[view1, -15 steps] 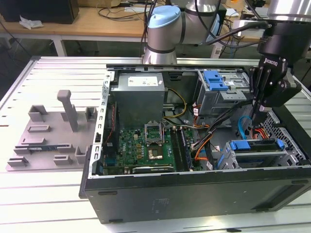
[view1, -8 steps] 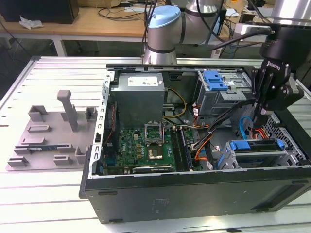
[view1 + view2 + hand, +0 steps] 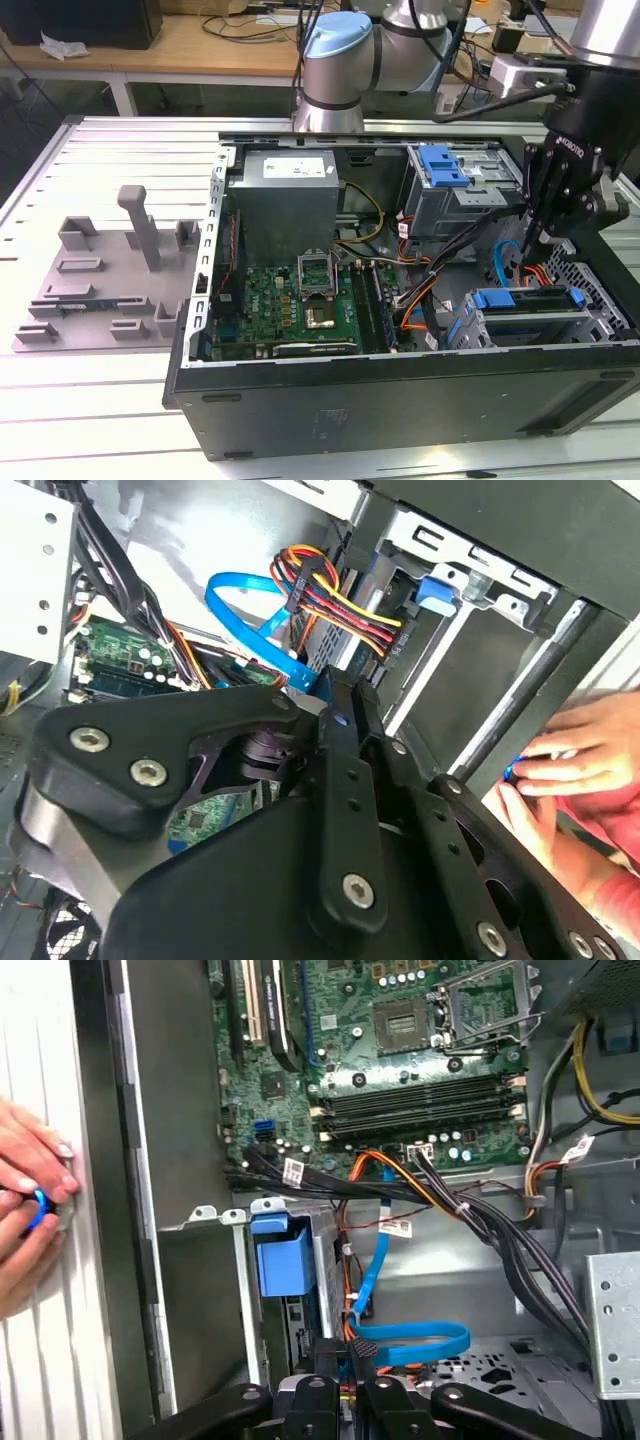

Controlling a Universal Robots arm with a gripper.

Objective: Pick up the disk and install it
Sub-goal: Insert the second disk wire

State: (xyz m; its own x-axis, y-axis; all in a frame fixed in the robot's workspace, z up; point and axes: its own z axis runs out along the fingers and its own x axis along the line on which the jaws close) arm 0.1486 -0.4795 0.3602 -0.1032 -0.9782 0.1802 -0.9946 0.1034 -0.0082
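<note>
The black two-fingered gripper [image 3: 541, 238] hangs inside the open black computer tower case [image 3: 400, 400], at the exterior view's right, just above the drive cage; its fingers look nearly closed on something thin, most likely a looped flat blue data cable [image 3: 420, 1342]. From the exterior view's left: a grey plastic fixture tray [image 3: 100, 280] lies on the slatted metal table [image 3: 90, 400], then comes the case with its green motherboard [image 3: 290, 310] and large grey metal power-supply box [image 3: 290, 200]. The disk [image 3: 528, 310], silver metal in a blue plastic frame, sits in the cage below the gripper. A person's hand [image 3: 30, 1210] rests outside the case wall.
</note>
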